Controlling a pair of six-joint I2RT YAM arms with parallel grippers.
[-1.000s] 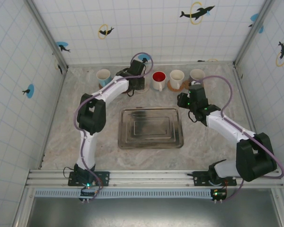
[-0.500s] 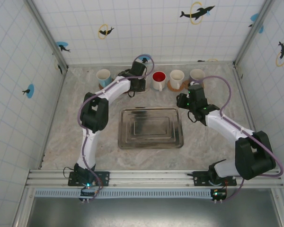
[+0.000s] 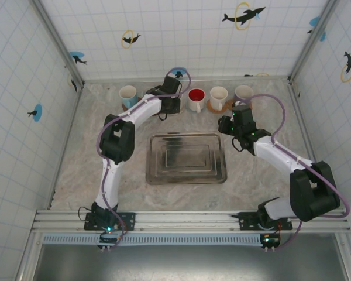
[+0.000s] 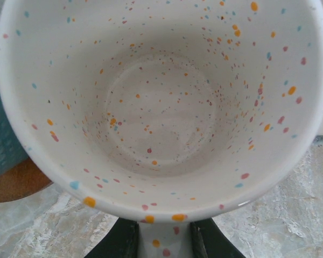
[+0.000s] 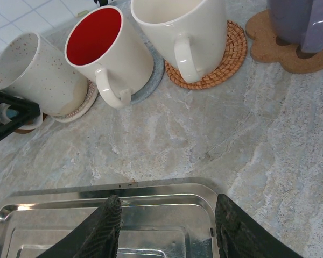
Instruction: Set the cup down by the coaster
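Pinching speckled cup with left fingers, nearly closed, by the surface's far edge, on a pale coaster beside red-lined cup. Holding right fingers partly apart, empty, above tray.

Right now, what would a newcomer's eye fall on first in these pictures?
The speckled cup looms in the left wrist view, clamped by the left end effector. To its right the red-lined cup stands out, and a steel tray lies in the middle.
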